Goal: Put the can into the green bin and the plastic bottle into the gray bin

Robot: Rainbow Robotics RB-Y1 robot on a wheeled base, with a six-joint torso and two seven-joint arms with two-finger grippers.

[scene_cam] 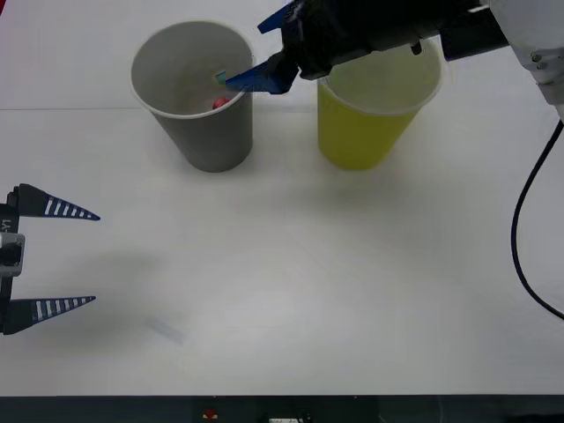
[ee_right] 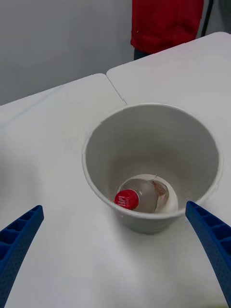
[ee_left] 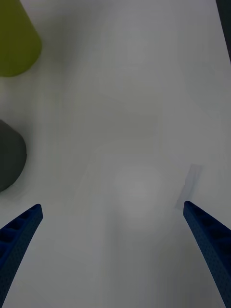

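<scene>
The gray bin (scene_cam: 198, 132) stands at the back left of the table, with the green bin (scene_cam: 366, 132) to its right. The plastic bottle (ee_right: 142, 192) lies inside the gray bin (ee_right: 192, 139), red cap up; its cap (scene_cam: 218, 103) is well below the rim. My right gripper (scene_cam: 244, 55) hovers open just above that bin's rim, and its blue fingers (ee_right: 211, 240) hold nothing. My left gripper (scene_cam: 94, 258) rests open and empty at the table's left edge, far from both bins. The can is hidden.
A black cable (scene_cam: 524, 229) hangs along the right side. A faint strip of clear tape (scene_cam: 165, 330) lies on the white table (scene_cam: 308, 264) near the front left. In the left wrist view the green bin (ee_left: 17, 43) and gray bin (ee_left: 9, 154) stand side by side.
</scene>
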